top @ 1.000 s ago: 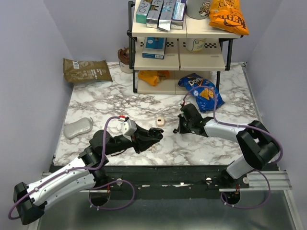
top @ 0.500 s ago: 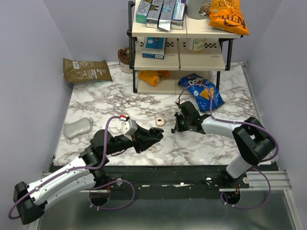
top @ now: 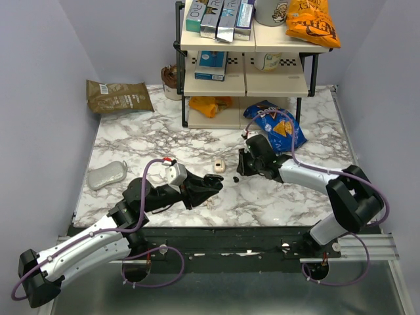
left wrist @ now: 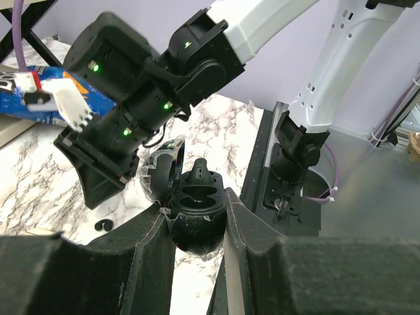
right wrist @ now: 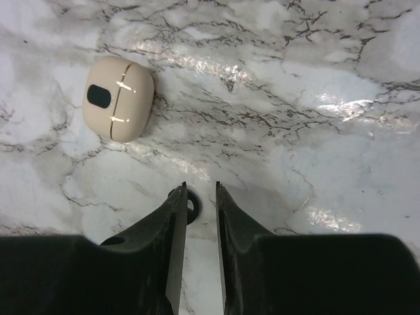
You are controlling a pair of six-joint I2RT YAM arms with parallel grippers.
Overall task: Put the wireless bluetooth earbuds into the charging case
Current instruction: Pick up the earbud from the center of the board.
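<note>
Altogether two cases: left gripper [top: 211,186] clamps the open black case [left wrist: 197,213], one bud [left wrist: 199,172] seated inside; beige case [right wrist: 118,98] lies shut; right gripper [right wrist: 200,190], parted, empty, beside one loose bud [top: 235,178].

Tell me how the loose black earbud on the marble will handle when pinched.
The black earbud looks tiny and rounded: likely light, and may squirt out of the right hand. On the polished marble it would probably skid if nudged.
</note>
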